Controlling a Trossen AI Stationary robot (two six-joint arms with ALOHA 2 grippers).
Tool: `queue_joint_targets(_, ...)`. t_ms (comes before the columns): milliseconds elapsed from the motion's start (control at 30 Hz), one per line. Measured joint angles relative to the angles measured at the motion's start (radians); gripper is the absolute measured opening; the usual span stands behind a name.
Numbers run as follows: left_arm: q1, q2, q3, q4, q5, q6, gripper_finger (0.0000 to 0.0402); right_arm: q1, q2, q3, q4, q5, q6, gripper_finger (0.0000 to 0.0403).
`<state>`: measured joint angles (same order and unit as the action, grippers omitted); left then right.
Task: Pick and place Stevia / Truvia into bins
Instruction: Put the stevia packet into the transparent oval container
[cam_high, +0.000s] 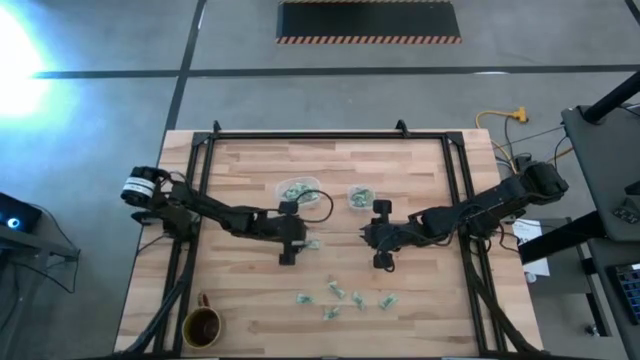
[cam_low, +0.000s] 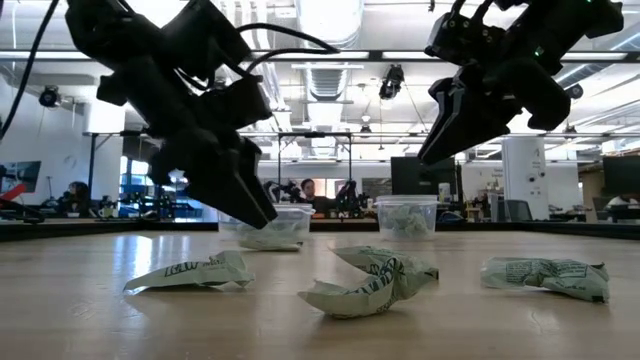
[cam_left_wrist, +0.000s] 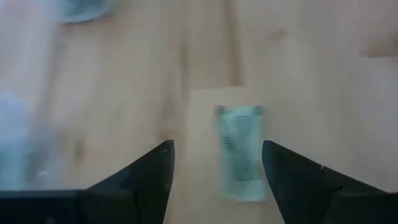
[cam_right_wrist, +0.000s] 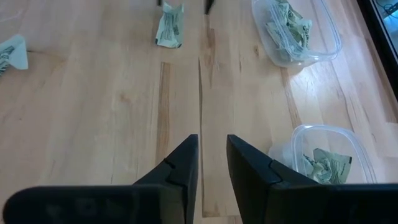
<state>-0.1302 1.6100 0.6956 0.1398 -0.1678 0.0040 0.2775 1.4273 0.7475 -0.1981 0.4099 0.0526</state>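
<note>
- Pale wooden planks formed the table (cam_high: 250, 300), which stood on a grey concrete floor; the level view looked across it into an office with people seated far behind.
- At the table's near left corner stood a brown mug (cam_high: 202, 326), well apart from everything else.
- From the left side the left arm reached toward the middle, and the left gripper (cam_high: 289, 250) hung over the table with its fingers spread wide and nothing between them.
- Just beside that gripper, on its right, one packet (cam_high: 313, 243) lay flat on the table; the left wrist view showed it lying between the two parted fingers (cam_left_wrist: 149, 171), touching neither.
- Beyond the left gripper sat the wider bin (cam_high: 298, 188), a clear container with rounded corners, holding several green and white packets.
- To its right, near it but apart, sat the smaller square bin (cam_high: 360, 197), also holding packets.
- Nearer the front edge, a loose group of packets (cam_high: 345, 297) lay scattered on the wood, some crumpled.
- From the right side the right arm reached inward, and the right gripper (cam_high: 381, 256) hovered just in front of the smaller bin; its fingers (cam_right_wrist: 180, 171) stood close together with a narrow gap and held nothing.
</note>
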Motion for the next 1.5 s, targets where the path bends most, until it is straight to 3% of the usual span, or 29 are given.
queue_joint_targets(100,0.0,0.0,0.0,-0.001,0.058,-0.002,0.0226,0.0,0.0,0.0,0.0,0.0,0.0,0.0072)
queue_joint_targets(600,0.024,0.0,-0.037,0.0,0.066,-0.054,0.0225,0.0,0.0,-0.003,0.002,0.0,0.0,0.0065)
queue_joint_targets(967,0.024,0.022,-0.045,0.016,0.099,-0.054,0.0156,0.0,0.0,-0.006,0.003,0.0,0.0,0.0063)
queue_joint_targets(1333,0.026,0.111,-0.013,0.049,0.105,-0.048,0.0146,0.0,0.0,-0.018,0.014,0.0,0.0,0.0061)
queue_joint_targets(1500,0.024,0.107,-0.012,0.044,0.111,-0.03,0.0098,0.0,0.0,-0.02,0.015,0.0,0.0,0.006)
